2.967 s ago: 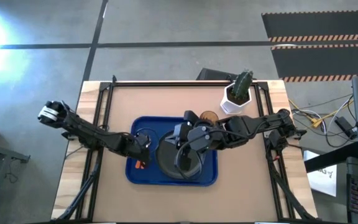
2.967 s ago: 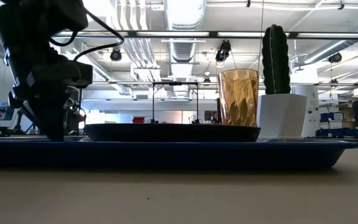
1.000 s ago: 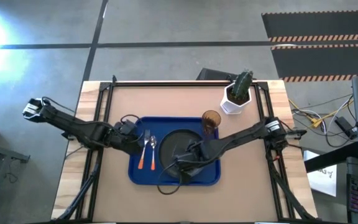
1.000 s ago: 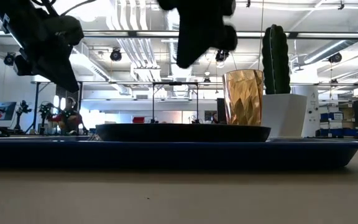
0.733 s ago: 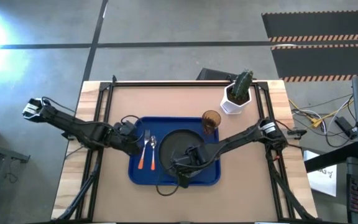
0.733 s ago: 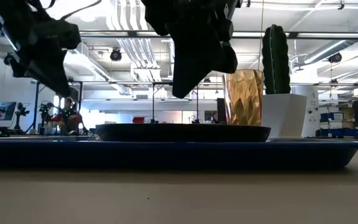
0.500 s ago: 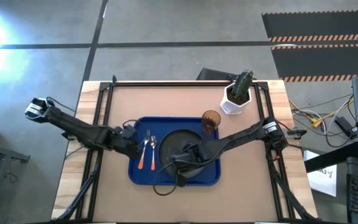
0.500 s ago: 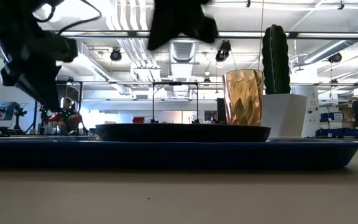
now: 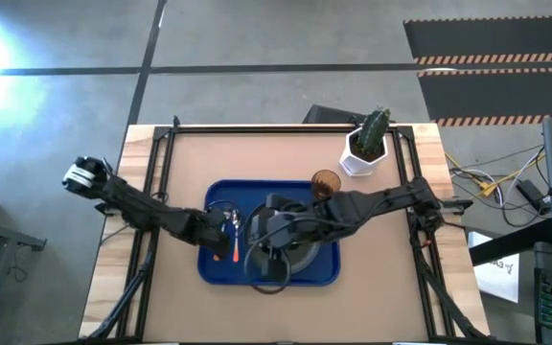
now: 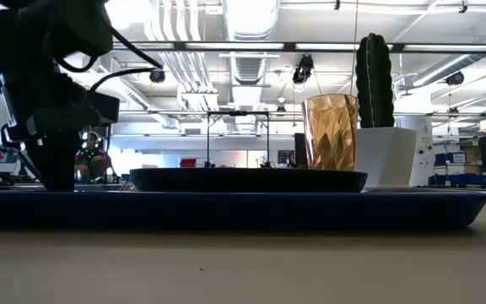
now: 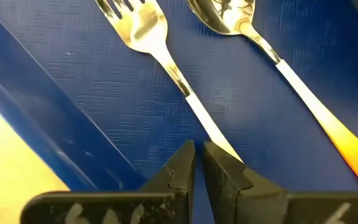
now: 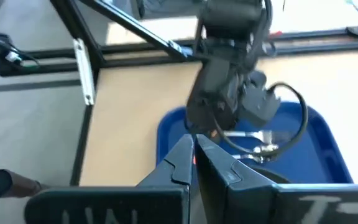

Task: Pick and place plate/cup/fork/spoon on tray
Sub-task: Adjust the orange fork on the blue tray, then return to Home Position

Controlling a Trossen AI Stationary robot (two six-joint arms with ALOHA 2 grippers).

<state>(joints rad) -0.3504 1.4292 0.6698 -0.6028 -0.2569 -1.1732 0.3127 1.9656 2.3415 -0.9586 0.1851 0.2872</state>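
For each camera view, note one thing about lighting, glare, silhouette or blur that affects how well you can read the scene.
High view: a bright glare patch on the floor at the upper left; the bright blue plastic tray reads clearly. Low view: bright ceiling lights leave the left gripper a dark silhouette. Left wrist view: the silver-tined, orange-handled fork and silver-bowled, orange-handled spoon mirror the lights. Right wrist view: soft and blurred throughout.

Right arm covers most of the round matte black plate [image 9: 300,257]; left gripper [image 9: 226,227] hides most of the orange fork handle.

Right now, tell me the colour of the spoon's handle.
Orange, below a silver neck; the spoon shows best in the left wrist view.
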